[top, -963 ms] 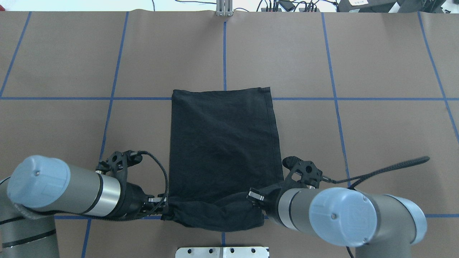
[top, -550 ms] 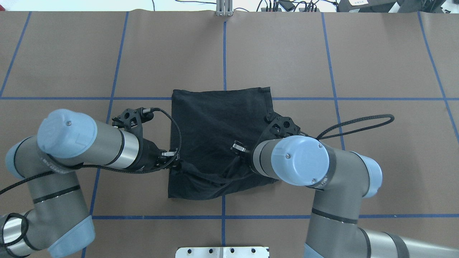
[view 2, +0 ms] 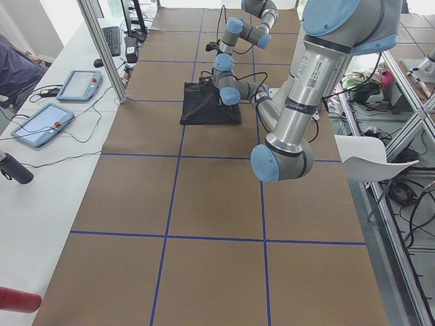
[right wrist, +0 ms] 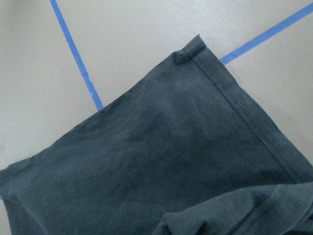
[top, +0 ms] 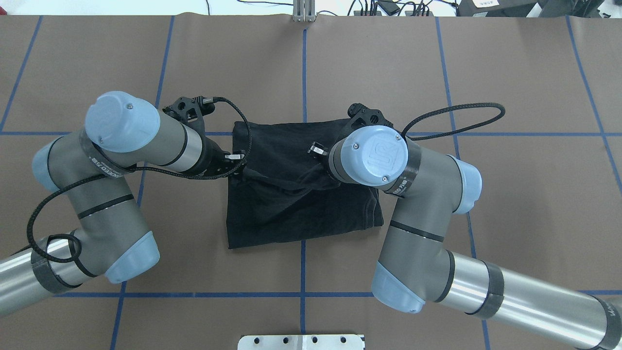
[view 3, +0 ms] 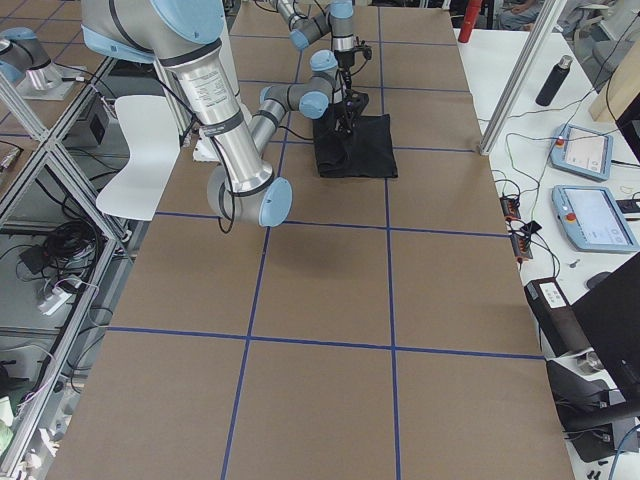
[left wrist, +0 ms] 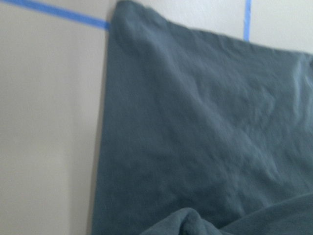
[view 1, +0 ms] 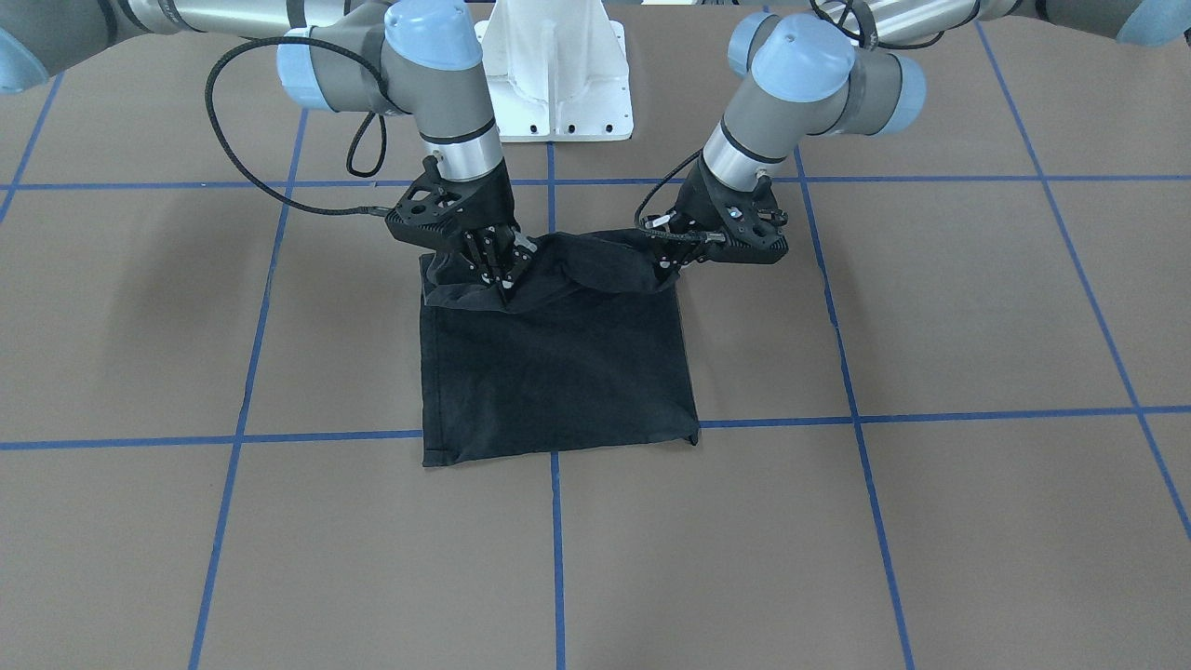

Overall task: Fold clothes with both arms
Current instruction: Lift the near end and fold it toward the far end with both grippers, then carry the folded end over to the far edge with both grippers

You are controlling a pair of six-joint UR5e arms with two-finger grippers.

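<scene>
Two grippers pinch the shirt (view 1: 558,372): the left gripper (view 1: 672,259) is clamped on a corner of its near edge and the right gripper well in from the other corner, on the robot's side, holding that edge raised over the layer below. To fold well, I judge they should travel level and in step toward the far edge, hold the cloth taut, and set corner on corner before letting go. The shirt lies mid-table (view 1: 930,521), plain black, no logo showing, roughly rectangular, sagging in wrinkles between the grippers.
</scene>
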